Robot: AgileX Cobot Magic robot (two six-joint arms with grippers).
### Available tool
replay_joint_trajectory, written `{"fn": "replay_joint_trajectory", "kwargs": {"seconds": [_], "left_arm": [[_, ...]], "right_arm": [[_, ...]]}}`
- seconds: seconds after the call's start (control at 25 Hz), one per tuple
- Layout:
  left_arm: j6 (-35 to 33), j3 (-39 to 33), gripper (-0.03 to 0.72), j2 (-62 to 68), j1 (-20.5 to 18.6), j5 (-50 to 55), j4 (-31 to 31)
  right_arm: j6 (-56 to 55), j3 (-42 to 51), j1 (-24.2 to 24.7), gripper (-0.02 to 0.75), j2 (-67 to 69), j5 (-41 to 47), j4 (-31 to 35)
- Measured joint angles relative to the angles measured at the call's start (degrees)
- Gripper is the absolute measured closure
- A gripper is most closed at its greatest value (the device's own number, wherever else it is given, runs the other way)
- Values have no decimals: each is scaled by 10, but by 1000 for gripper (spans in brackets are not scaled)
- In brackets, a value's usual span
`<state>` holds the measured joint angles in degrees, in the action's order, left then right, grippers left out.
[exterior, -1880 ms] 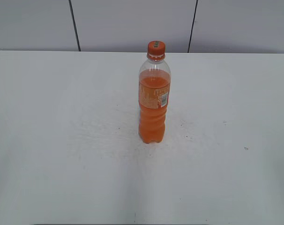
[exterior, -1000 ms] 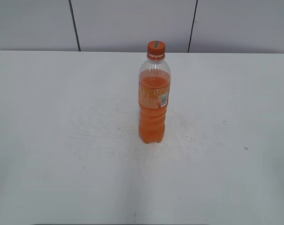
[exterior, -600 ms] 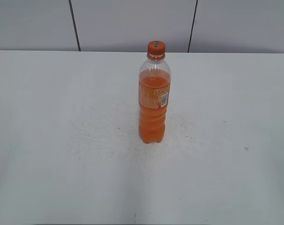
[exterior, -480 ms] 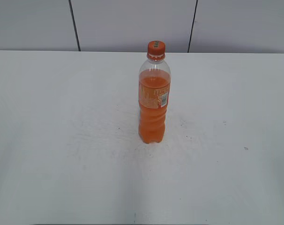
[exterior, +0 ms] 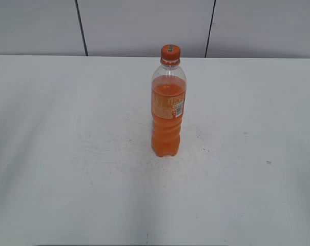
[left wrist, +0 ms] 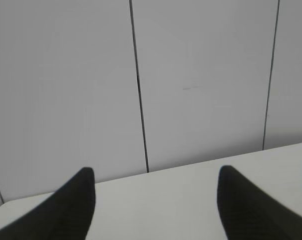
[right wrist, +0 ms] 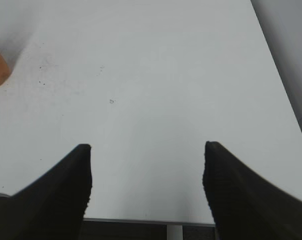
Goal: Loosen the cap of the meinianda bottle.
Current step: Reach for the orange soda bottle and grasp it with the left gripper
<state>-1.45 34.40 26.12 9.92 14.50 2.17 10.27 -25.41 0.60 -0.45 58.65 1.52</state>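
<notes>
Your bottle [exterior: 168, 107] stands upright mid-table [exterior: 67, 154] with the cap [exterior: 170, 52] screwed on, so it's set up for 1 gripper to hold the body while the other twists, I'd guess. Both are well off it: left gripper [left wrist: 155, 200] faces the back wall [left wrist: 200, 75], fingers wide apart; right gripper [right wrist: 147, 175] also spread, over the near table edge. Bare table all around, just a sliver of bottle at the right wrist view's left edge

We find no change to report in the exterior view, we see the meinianda bottle [exterior: 168, 110] and its cap [exterior: 170, 52] placed just as before (the wrist views offer no earlier pictures to compare)
</notes>
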Motion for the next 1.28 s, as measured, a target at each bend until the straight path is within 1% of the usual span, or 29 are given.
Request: {"fn": "replay_joint_trajectory", "kwargs": {"seconds": [0.24, 0.32, 0.4, 0.44, 0.48, 0.56, 0.64, 0.68, 0.76, 0.84, 0.92, 1.0, 1.12, 1.2, 1.28], "left_arm": [[2, -10, 218, 192, 53, -180, 59], [25, -25, 218, 260, 63, -247, 84], [80, -43, 218, 313, 66, -319, 134], [113, -55, 218, 340, 65, -372, 163], [141, -63, 218, 368, 62, -409, 189], [205, -72, 218, 423, 52, -478, 261], [250, -75, 218, 479, 35, -541, 329], [262, -75, 218, 509, 28, -566, 356], [273, -77, 218, 558, 15, -622, 388], [276, -77, 218, 602, -2, -677, 432], [277, -73, 218, 641, -21, -734, 497], [277, -62, 218, 686, -32, -782, 563], [277, -26, 218, 753, -35, -824, 622], [278, 9, 218, 785, -34, -828, 662], [279, 44, 200, 818, -26, -830, 690]], "right_arm": [[0, 0, 0, 213, 0, 0, 0], [0, 0, 0, 213, 0, 0, 0], [0, 0, 0, 213, 0, 0, 0], [0, 0, 0, 213, 0, 0, 0], [0, 0, 0, 213, 0, 0, 0], [0, 0, 0, 213, 0, 0, 0], [0, 0, 0, 213, 0, 0, 0], [0, 0, 0, 213, 0, 0, 0], [0, 0, 0, 213, 0, 0, 0], [0, 0, 0, 213, 0, 0, 0], [0, 0, 0, 213, 0, 0, 0], [0, 0, 0, 213, 0, 0, 0], [0, 0, 0, 213, 0, 0, 0], [0, 0, 0, 213, 0, 0, 0], [0, 0, 0, 213, 0, 0, 0]]}}
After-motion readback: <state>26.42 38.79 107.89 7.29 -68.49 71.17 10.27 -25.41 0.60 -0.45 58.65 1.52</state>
